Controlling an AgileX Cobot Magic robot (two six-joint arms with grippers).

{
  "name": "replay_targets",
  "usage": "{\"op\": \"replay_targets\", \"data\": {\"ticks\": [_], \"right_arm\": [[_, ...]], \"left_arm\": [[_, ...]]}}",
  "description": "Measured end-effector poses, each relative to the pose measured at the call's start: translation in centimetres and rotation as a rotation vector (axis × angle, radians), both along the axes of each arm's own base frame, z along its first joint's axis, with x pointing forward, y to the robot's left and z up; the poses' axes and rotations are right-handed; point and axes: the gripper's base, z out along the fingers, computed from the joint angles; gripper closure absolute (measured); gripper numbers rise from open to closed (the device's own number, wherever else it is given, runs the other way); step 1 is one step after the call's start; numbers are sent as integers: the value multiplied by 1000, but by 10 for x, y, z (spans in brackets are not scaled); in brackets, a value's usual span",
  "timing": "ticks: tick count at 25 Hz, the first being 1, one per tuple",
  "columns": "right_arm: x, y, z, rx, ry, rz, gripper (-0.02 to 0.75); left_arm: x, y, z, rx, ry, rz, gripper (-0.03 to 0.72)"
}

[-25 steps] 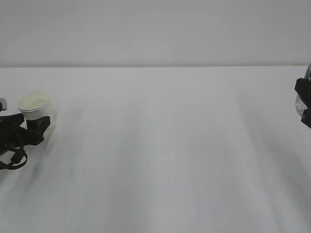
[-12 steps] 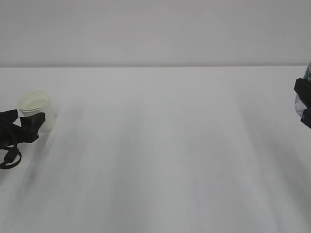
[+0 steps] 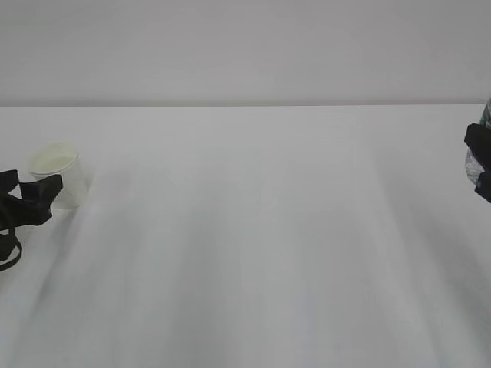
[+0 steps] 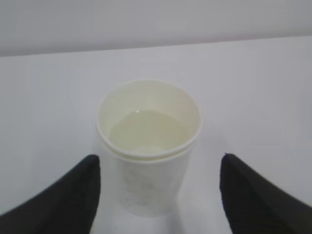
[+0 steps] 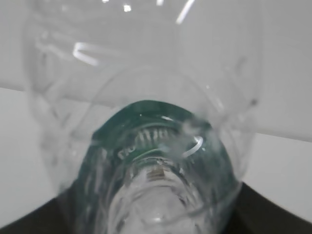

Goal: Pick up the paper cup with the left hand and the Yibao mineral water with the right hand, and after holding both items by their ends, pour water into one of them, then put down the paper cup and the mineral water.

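Yibao mineral water point(image 5: 146, 161) fills the right wrist view, its clear ribbed body and green label band lying right against the right end effector point(image 3: 482, 162), whose black parts close on it from both sides; that end effector pinches the bottle at the far right edge of the desk point(image 3: 261, 253), and whether the bottle stands on the surface or hangs just above it I cannot tell. Smaller, the paper cup point(image 4: 148, 146) stands upright on the desk, straight ahead of the left end effector point(image 4: 156, 195) and centred in its gap. The two black fingers point(image 4: 63, 195) are spread wide on either side of the cup's lower part, apart from its wall, so nothing is gripped there. Pale liquid lies in the cup, which suggests the pour is done. By my reading the cup is set down and let go, leaving only the bottle to be put down and released on the right.
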Motion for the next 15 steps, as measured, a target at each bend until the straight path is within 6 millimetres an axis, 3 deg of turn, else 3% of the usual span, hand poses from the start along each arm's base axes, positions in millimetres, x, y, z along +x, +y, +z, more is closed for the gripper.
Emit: {"op": "replay_targets", "data": {"ticks": [15], "right_arm": [[0, 0, 0, 3, -1, 0, 349]], "left_arm": [[-3, 0, 50, 16, -149, 2, 148]]}}
